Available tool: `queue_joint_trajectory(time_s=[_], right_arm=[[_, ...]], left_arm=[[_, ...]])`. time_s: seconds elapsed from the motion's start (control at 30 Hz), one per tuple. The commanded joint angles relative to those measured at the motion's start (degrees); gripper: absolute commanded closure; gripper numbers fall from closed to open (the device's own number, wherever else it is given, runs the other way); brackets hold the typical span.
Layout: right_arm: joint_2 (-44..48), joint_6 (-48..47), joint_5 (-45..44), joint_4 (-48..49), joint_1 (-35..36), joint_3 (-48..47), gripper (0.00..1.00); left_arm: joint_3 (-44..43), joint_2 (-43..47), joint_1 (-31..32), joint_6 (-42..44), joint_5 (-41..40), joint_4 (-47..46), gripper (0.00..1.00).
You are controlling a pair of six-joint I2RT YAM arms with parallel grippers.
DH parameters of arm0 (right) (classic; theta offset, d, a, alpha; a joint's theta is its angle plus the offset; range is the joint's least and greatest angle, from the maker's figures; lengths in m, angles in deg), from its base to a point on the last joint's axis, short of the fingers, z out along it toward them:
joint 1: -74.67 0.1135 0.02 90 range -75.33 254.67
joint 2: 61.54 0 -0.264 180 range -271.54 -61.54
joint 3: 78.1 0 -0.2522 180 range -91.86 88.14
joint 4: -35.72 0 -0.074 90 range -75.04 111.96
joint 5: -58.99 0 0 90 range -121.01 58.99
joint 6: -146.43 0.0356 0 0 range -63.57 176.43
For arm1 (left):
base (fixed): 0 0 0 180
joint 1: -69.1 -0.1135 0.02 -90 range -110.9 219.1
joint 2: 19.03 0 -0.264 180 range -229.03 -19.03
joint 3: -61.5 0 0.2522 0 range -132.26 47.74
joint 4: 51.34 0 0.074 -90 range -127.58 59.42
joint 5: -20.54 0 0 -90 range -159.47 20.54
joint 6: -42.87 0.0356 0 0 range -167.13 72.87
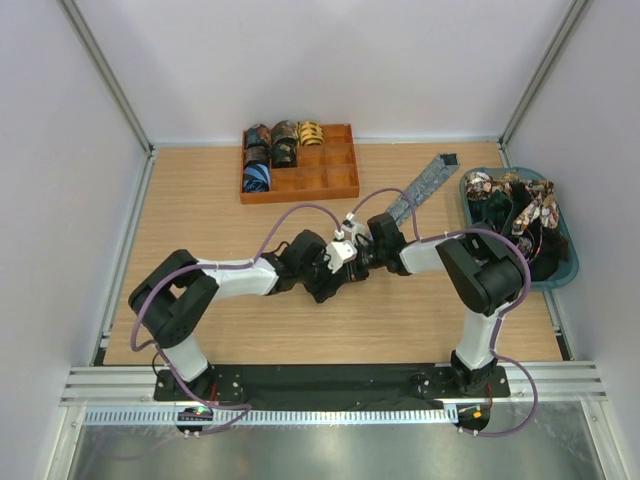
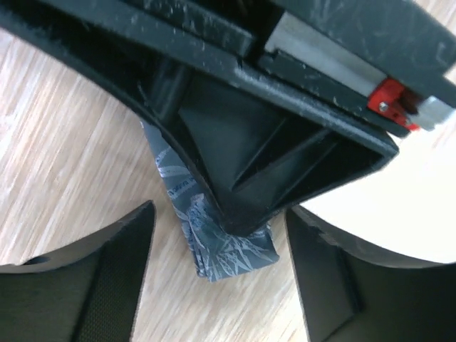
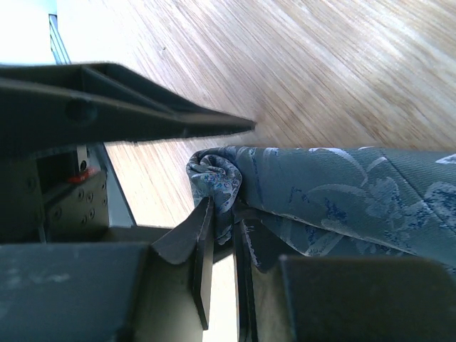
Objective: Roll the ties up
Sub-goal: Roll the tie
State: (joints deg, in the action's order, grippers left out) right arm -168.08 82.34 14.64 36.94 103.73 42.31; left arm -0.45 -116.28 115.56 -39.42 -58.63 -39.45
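A grey-blue patterned tie (image 1: pixel 425 182) lies stretched across the table toward the back right. Its near end is curled into a small roll (image 3: pixel 214 174). My right gripper (image 3: pixel 223 214) is shut on that rolled end, a finger on each side of the fabric. In the left wrist view the same folded end (image 2: pixel 231 249) sits on the wood under the tip of the right gripper. My left gripper (image 2: pixel 217 239) is open around it, and neither finger touches the fabric. Both grippers meet at the table's middle, the left gripper (image 1: pixel 332 278) beside the right gripper (image 1: pixel 358 255).
A brown compartment tray (image 1: pixel 335 180) at the back left holds several rolled ties (image 1: pixel 272 150). A teal bin (image 1: pixel 568 262) at the right edge is piled with loose ties (image 1: pixel 515 200). Purple cables (image 1: pixel 300 210) loop over both arms.
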Motion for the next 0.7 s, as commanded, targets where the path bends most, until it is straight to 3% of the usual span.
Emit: queue_joint_trajectory(time_s=[0.0,0.03,0.33,0.4,0.47,0.63,0.67], right_arm=[[-0.4,-0.2,0.0,1.0,-0.3,-0.4,0.93],[-0.4,-0.2,0.0,0.8,-0.4,-0.4,0.93],[-1.3,-0.7,-2.8,-1.9,-0.7,-1.3,0.9],[-1.4,-1.1,-4.3,-3.0,-0.6,-1.7,0.86],[-1.6,-1.6,-5.5,-4.3,-0.7,-2.1,0.85],[-1.6,-1.7,-6.4,-5.1,-0.7,-1.8,0.87],[-1.7,-1.6,-5.8,-5.1,-0.7,-1.7,0.88]], left_arm=[[-2.2,-1.6,0.4,1.0,-1.7,3.4,0.31],[-2.4,-1.9,0.6,1.1,-2.0,3.7,0.38],[-3.8,-3.2,1.4,1.1,-1.6,8.3,0.73],[-4.5,-3.8,1.4,0.8,-1.0,9.3,0.75],[-5.1,-4.4,1.4,0.2,-1.2,10.4,0.72],[-5.3,-4.0,1.4,-0.2,-0.3,10.9,0.38],[-5.3,-3.8,1.4,-0.2,0.0,10.7,0.36]])
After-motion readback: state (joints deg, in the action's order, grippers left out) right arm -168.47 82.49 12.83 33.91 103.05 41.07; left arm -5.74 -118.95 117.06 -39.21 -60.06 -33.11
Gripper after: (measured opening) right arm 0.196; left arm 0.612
